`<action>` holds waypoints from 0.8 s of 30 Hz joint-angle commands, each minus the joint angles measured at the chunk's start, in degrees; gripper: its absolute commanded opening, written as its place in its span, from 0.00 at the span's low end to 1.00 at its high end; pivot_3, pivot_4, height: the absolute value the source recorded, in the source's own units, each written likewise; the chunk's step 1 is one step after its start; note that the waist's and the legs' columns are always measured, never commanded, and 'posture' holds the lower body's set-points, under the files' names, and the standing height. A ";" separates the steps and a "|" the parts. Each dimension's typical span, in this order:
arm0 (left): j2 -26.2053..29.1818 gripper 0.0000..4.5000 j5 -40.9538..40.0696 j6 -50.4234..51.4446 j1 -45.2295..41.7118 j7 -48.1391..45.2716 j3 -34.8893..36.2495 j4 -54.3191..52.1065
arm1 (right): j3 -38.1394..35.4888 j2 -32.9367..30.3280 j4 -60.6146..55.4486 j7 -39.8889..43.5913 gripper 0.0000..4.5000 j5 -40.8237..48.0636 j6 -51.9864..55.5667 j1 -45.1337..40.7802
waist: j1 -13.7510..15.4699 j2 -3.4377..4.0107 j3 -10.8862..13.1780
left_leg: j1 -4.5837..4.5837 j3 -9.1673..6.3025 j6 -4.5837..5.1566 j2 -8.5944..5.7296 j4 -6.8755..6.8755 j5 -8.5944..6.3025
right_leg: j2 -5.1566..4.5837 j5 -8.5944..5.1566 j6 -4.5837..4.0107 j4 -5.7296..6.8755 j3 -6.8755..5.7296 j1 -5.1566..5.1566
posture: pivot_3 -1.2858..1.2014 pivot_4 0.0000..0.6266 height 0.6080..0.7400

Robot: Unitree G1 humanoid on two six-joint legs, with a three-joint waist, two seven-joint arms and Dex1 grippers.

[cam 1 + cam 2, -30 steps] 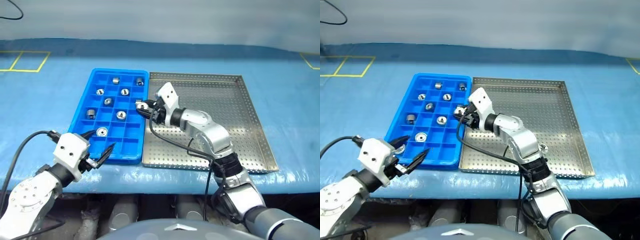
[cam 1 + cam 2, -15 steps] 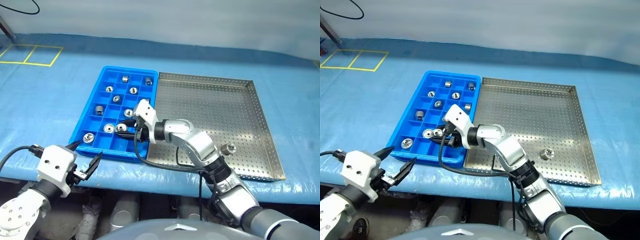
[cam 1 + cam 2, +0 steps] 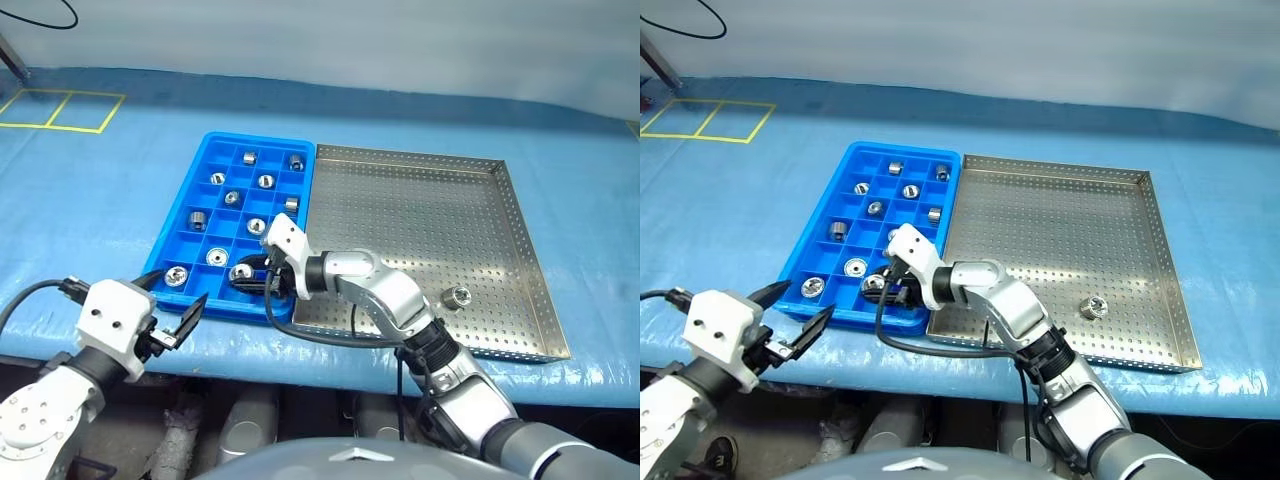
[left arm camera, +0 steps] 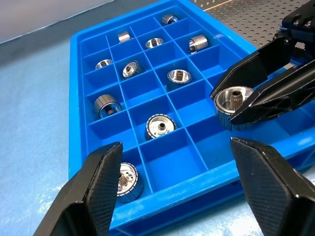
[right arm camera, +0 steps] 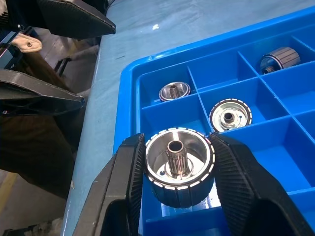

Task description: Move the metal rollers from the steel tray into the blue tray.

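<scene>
The blue tray lies left of the steel tray, the two side by side. Several metal rollers sit in the blue tray's compartments. One roller lies alone on the steel tray's perforated floor, near its front right. My right gripper reaches left across the blue tray's front row, shut on a metal roller that hangs low in a compartment. Its fingers press the roller's ribbed sides. My left gripper hovers open and empty off the blue tray's front left corner.
Both trays rest on a blue sheet covering the table, close to its front edge. Yellow tape lines mark the sheet at the far left. A black cable hangs from my right arm over the steel tray's front rim.
My right gripper carried the roller from the blue tray's right edge to its front row and lowered it into a compartment. The camera shifted. The left gripper drew back a little from the blue tray.
</scene>
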 commanded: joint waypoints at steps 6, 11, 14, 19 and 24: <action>1.11 0.85 -0.38 0.16 -3.51 -0.33 -3.27 0.56 | -3.66 1.04 -1.98 -2.99 0.81 0.43 -1.89 -0.23 | -0.18 0.00 0.00 | 0.00 -0.01 -0.01 0.00 0.00 0.01 | 0.00 0.00 0.00 0.00 -0.01 0.00 | 0.58 0.24 1.00; 1.73 0.85 -0.89 0.09 -10.70 -0.97 -10.02 2.93 | -9.23 -1.33 -6.74 -6.94 0.81 0.35 -1.24 0.72 | -0.15 0.01 0.00 | -0.01 -0.02 -0.02 -0.03 0.01 0.01 | -0.02 0.01 0.01 0.00 -0.03 0.02 | 0.56 0.24 1.00; 1.71 0.85 -0.91 -0.09 -17.18 -1.50 -15.26 5.80 | -13.65 -5.06 -10.43 -9.61 0.81 -0.19 -0.76 2.48 | -0.36 0.01 0.00 | -0.02 -0.01 -0.03 -0.04 0.03 0.02 | -0.03 0.01 0.02 0.00 -0.04 0.04 | 0.54 0.24 1.00; 0.86 0.85 -0.53 -1.36 -30.68 -4.19 -24.24 12.93 | -21.63 -15.72 -17.70 -11.10 0.81 -0.92 0.17 8.12 | -1.55 0.01 0.00 | -0.07 0.03 0.00 -0.11 0.04 0.01 | -0.10 0.06 0.04 -0.03 -0.04 0.04 | 0.49 0.24 1.00; -0.10 0.85 -0.04 -3.77 -42.39 -9.05 -31.46 20.72 | -30.26 -25.84 -23.64 -10.68 0.81 -0.35 2.77 17.13 | -4.07 0.03 -0.01 | -0.13 0.21 0.11 -0.12 0.03 -0.06 | -0.12 0.19 0.13 -0.04 -0.01 0.01 | 0.45 0.24 1.00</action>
